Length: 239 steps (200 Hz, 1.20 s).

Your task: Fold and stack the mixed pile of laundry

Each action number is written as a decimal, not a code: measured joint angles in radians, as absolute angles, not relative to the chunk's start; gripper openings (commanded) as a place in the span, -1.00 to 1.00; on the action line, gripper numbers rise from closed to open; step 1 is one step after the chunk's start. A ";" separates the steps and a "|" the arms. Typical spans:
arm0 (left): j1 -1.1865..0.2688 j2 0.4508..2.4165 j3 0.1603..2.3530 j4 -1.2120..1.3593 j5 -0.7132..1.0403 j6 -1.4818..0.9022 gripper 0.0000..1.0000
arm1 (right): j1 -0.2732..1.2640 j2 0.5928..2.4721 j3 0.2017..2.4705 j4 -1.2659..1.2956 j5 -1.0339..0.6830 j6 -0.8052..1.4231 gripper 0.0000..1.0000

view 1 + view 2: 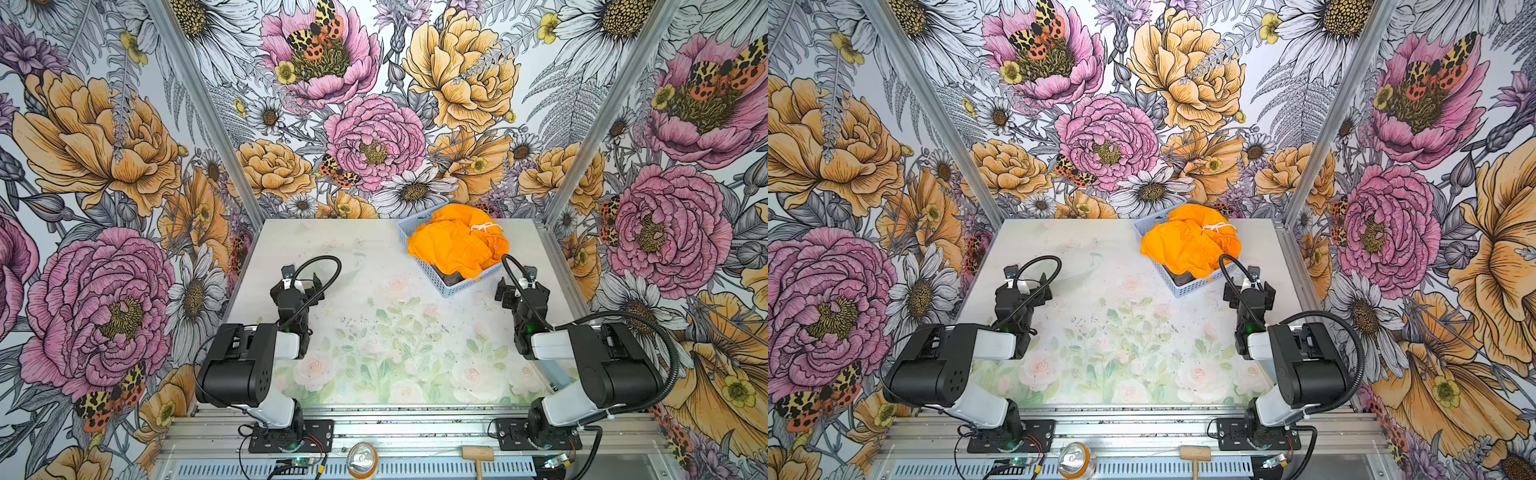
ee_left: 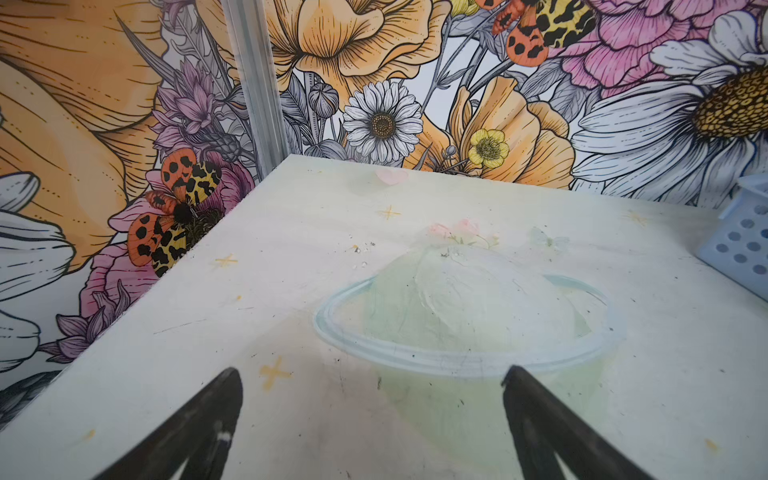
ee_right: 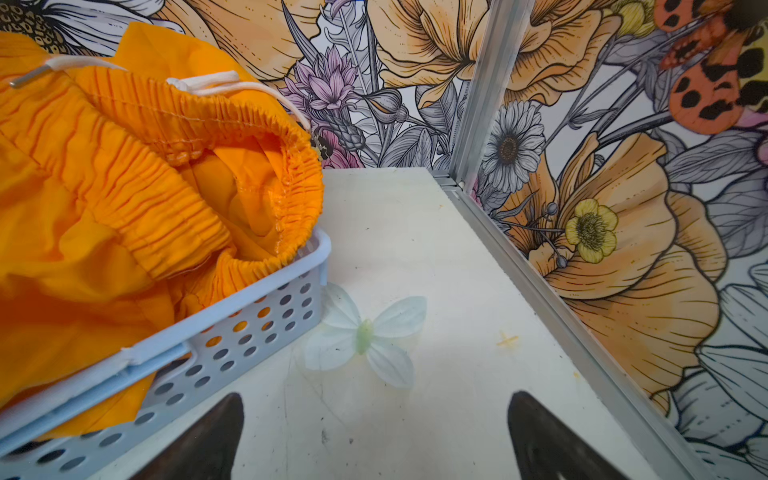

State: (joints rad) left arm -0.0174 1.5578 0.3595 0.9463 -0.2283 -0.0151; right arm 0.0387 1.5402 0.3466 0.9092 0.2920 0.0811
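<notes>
The mixed laundry pile lies in a pale blue perforated basket [image 1: 471, 286] [image 1: 1202, 286] at the back right of the table. Bright orange shorts [image 1: 451, 245] [image 1: 1185, 247] [image 3: 104, 187] with a white drawstring [image 1: 482, 227] [image 3: 208, 81] are heaped on top and spill over the rim. A dark grey towel [image 1: 453, 277] [image 1: 1183, 277] peeks out beneath them. My right gripper [image 1: 521, 287] [image 1: 1250, 289] [image 3: 376, 395] stands open just in front of the basket's right corner, holding nothing. My left gripper [image 1: 300, 282] [image 1: 1027, 286] [image 2: 372, 374] is open over bare table at the left.
The table [image 1: 332, 249] has a faded flower print, with floral walls and aluminium posts [image 3: 478, 104] round it. The basket's corner [image 2: 744, 241] shows in the left wrist view. A can [image 1: 362, 457] and a wooden mallet [image 1: 478, 455] sit on the front rail.
</notes>
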 measured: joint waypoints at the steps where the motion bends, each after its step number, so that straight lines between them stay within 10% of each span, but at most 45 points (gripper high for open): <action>1: -0.017 1.558 0.360 0.946 -0.228 -0.015 0.98 | 0.039 1.540 0.347 0.909 0.292 0.081 1.00; 239: -0.017 1.558 0.360 0.946 -0.228 -0.015 0.98 | 0.020 1.534 0.363 0.869 0.270 0.088 0.99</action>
State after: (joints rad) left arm -0.0174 1.5578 0.3599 0.9463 -0.2283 -0.0151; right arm 0.0200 1.5341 0.3634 0.8688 0.2703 0.0883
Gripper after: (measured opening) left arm 0.989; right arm 0.997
